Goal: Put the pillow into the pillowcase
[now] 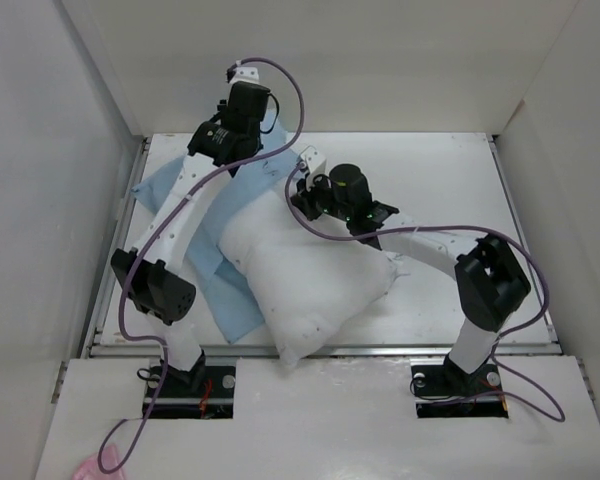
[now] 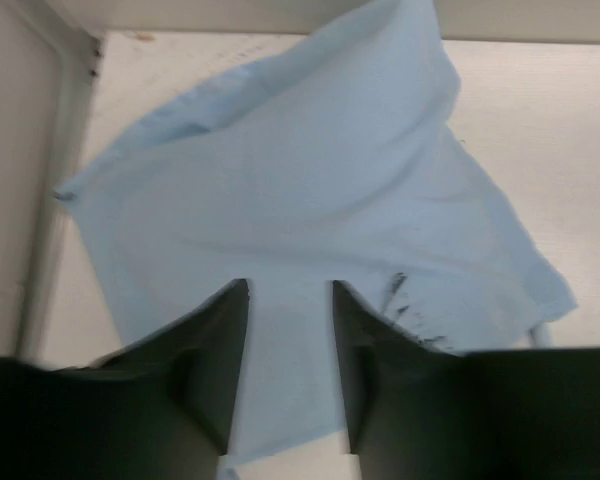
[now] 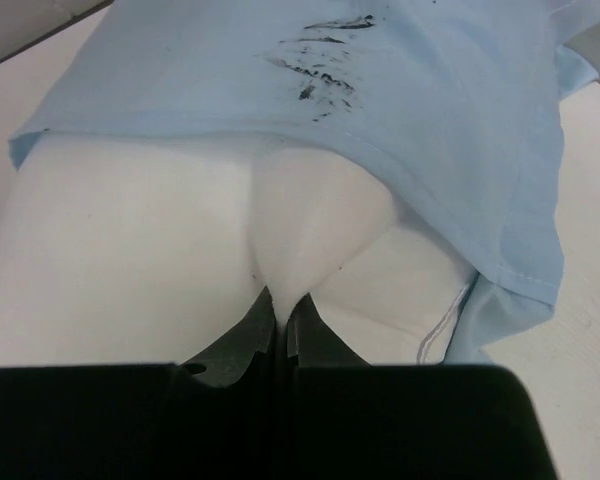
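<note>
Right wrist: plump white pillow [image 3: 130, 250] under thin blue pillowcase [image 3: 230, 90].

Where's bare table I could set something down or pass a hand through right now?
Bare table lies at the far right, behind the right arm, and in front of it beside the pillow. The left and middle are crowded by pillowcase, pillow and left arm.

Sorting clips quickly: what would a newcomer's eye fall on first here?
The plump white pillow lies mid-table, its far end tucked under the edge of the light blue pillowcase. The right gripper is shut on a pinch of the pillow, while the left gripper hovers open over the pillowcase at the far left.
</note>
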You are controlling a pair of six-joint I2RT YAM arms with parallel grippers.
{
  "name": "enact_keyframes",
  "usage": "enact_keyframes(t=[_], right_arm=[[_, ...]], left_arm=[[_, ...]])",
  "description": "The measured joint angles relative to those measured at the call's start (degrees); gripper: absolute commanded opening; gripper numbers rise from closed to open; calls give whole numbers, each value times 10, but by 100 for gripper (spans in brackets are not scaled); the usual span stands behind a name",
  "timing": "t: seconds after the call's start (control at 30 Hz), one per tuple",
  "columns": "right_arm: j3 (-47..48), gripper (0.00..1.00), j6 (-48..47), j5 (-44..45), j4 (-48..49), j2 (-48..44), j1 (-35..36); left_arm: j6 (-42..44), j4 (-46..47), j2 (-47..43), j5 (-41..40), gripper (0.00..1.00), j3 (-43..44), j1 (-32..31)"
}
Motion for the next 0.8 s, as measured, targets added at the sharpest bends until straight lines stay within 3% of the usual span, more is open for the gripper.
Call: enact_keyframes(t=[0.07, 0.23, 0.27, 0.5, 0.67, 0.8], right_arm=[[-2, 0, -3, 2, -3, -5, 4], [-3, 0, -7, 11, -5, -5, 8], [-2, 0, -7, 12, -6, -5, 8], [-4, 0, -9, 13, -22, -5, 12], [-4, 0, -11, 5, -19, -5, 10], [-4, 0, -11, -1, -19, -5, 9]], left_arm=[[17, 4, 0, 35, 69, -12, 2], [51, 20, -10, 112, 77, -100, -35], [57, 26, -15, 122, 82, -128, -43], [60, 95, -94, 134, 89, -297, -44], [52, 125, -125, 83, 83, -313, -32], [50, 137, -71, 49, 75, -298, -14]])
